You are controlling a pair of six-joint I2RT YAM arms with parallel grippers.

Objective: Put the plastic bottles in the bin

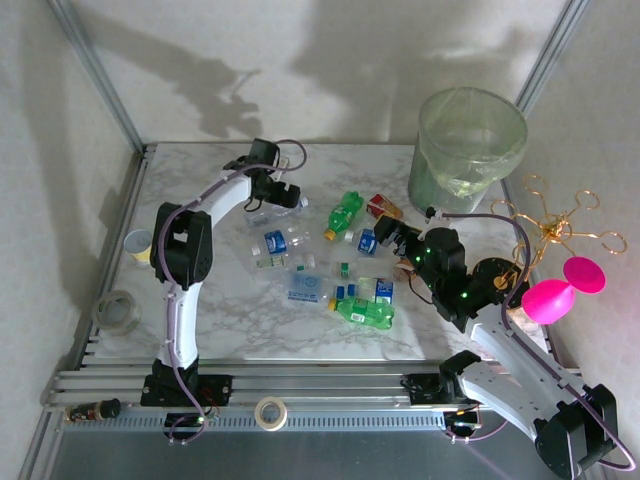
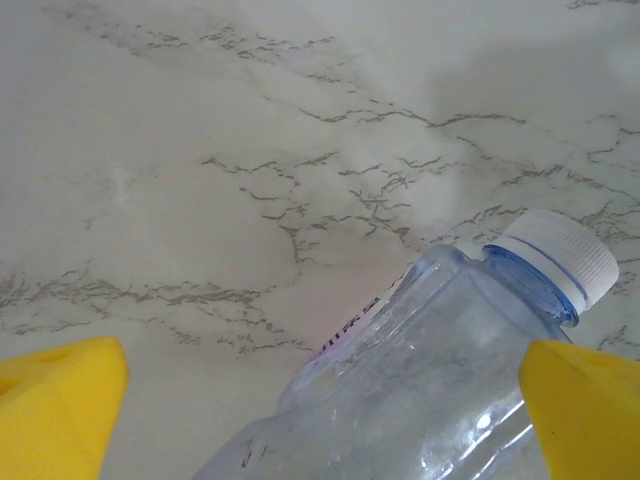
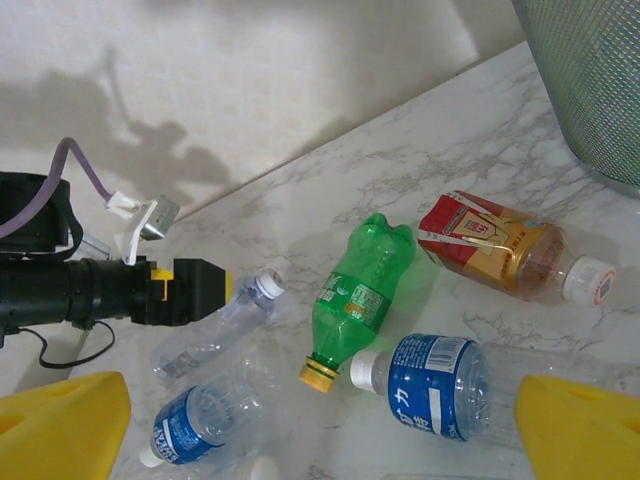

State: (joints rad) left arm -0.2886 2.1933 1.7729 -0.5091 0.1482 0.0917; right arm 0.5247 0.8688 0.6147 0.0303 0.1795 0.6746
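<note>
While both pairs of jaws stand released, the left ones straddle a clear bottle (image 2: 420, 380) lying toward the worktop's (image 1: 230, 320) far edge. Other bottles (image 1: 365, 312) lie scattered mid-worktop; the bin (image 1: 440, 180) stands upright at the far right corner.

The bottles (image 1: 305, 285) are lying in a loose cluster in the middle of the bench (image 1: 240, 335), between the two arms. The bin (image 1: 466, 150) is standing at the far right corner, behind and to the right of the cluster. The left tool (image 1: 280, 195) is hanging over the cluster's far left edge, with one bottle (image 2: 400, 400) lying on its side between its fingers. The right tool (image 1: 385, 235) is sitting at the cluster's right side, before the bin. A cup (image 1: 138, 243) is standing at the bench's left edge, and a tape roll (image 1: 116, 310) is lying nearer, left of the bench.
</note>
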